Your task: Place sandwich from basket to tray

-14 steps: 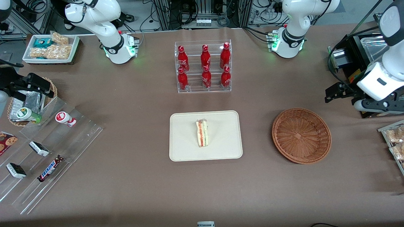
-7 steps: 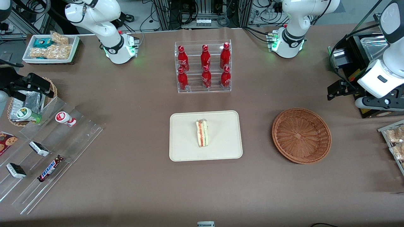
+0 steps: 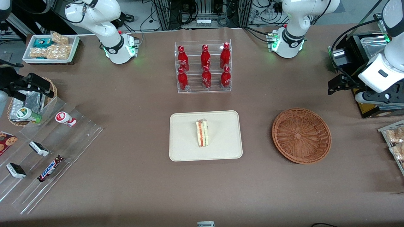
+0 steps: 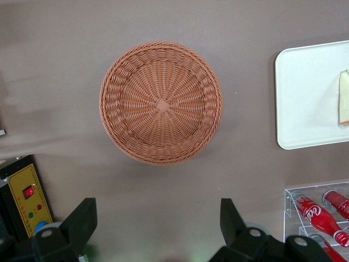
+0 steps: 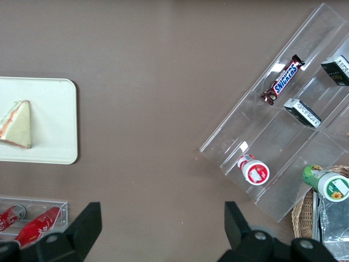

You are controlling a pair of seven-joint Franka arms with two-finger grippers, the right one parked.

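The sandwich [image 3: 202, 132], a white wedge with red and pale filling, lies in the middle of the cream tray [image 3: 186, 148]. The round brown wicker basket [image 3: 301, 135] sits beside the tray toward the working arm's end and holds nothing. My gripper [image 3: 336, 84] hangs above the table, farther from the front camera than the basket and clear of it. In the left wrist view the gripper [image 4: 157, 224] is open with only bare table between its fingers, and the basket [image 4: 161, 102], the tray [image 4: 305, 98] and an edge of the sandwich [image 4: 344, 98] show below it.
A clear rack of red bottles [image 3: 203, 67] stands farther from the front camera than the tray. A black box with a yellow panel [image 3: 363, 63] sits close beside my gripper. A clear stepped display of snacks [image 3: 47, 151] lies toward the parked arm's end.
My gripper has drawn a little farther from the front camera, away from the basket. The sandwich, tray and basket have not moved.
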